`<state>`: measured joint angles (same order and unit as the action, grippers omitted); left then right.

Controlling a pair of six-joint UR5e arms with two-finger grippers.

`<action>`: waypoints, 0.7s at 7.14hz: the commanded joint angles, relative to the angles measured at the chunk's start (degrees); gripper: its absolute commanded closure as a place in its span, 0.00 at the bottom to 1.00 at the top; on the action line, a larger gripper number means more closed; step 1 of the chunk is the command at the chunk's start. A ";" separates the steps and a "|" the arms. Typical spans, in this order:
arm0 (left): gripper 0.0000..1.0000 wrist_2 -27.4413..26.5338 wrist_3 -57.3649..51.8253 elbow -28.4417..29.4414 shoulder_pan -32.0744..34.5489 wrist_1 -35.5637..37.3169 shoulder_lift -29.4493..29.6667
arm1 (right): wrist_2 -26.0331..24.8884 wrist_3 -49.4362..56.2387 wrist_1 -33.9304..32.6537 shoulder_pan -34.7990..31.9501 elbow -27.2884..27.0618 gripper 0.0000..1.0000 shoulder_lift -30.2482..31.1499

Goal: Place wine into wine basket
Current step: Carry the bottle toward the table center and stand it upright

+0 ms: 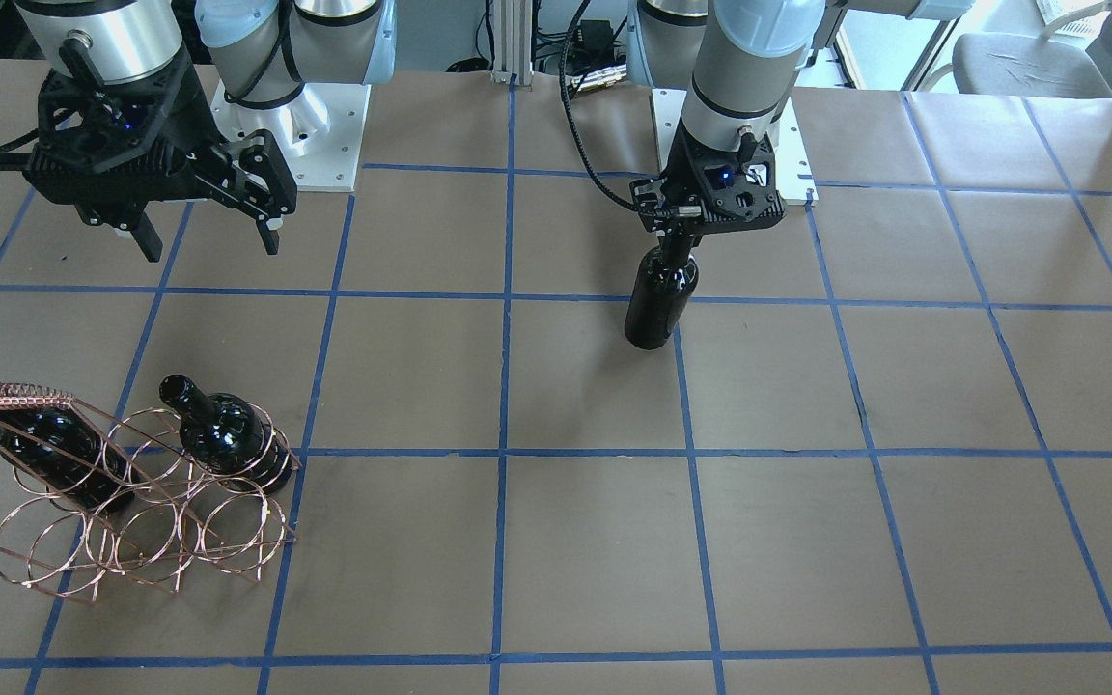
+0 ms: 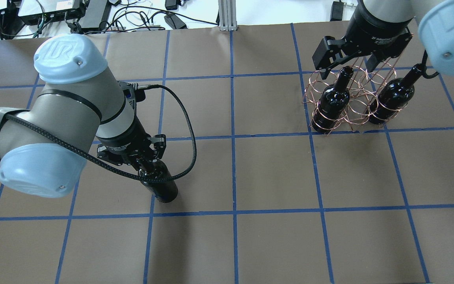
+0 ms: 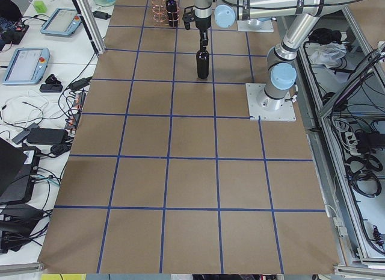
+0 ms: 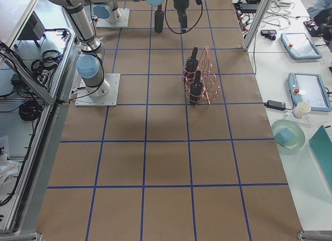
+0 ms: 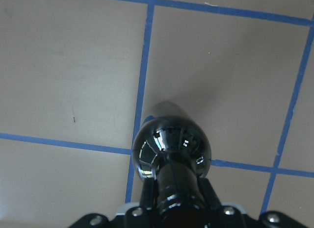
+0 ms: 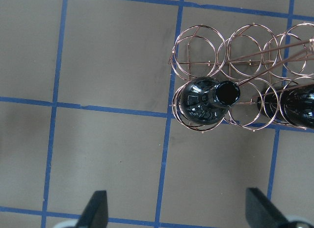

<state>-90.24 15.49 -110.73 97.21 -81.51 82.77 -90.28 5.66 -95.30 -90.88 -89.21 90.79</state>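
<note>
My left gripper [image 1: 678,237] is shut on the neck of an upright near-black wine bottle [image 1: 660,301] near the table's middle; I cannot tell if its base touches the table. In the overhead view the gripper [image 2: 145,167] is above the bottle [image 2: 163,185]. The left wrist view looks down the bottle's shoulder [image 5: 171,149]. The copper wire wine basket [image 1: 146,526] holds two more bottles, one [image 1: 226,431] in an end slot and one [image 1: 46,442] under the woven handle. My right gripper [image 1: 208,249] is open and empty, raised above the basket [image 6: 230,46].
The table is brown paper with a blue tape grid [image 2: 233,173]. The arm bases [image 1: 286,125] stand at the table's robot edge. Tablets and cables [image 4: 306,90] lie on a side bench beyond the table's far edge, opposite the arm bases.
</note>
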 commanded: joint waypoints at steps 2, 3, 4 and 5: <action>1.00 -0.02 -0.02 -0.02 -0.01 -0.84 0.54 | -0.51 -0.13 -0.76 0.00 0.00 0.00 0.01; 1.00 0.07 -0.02 0.07 -0.01 -0.76 0.55 | -0.42 0.05 -1.02 0.00 0.00 0.00 0.01; 1.00 -0.02 -0.02 0.07 -0.01 -0.76 0.72 | -0.51 -0.12 -1.03 0.00 0.00 0.00 0.01; 0.75 0.07 0.42 0.25 -0.01 -0.76 0.81 | -0.51 0.05 -1.03 0.00 0.00 0.00 0.01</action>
<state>-90.23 15.57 -110.61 97.21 -82.27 83.45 -90.76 5.62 -96.27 -90.88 -89.21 90.79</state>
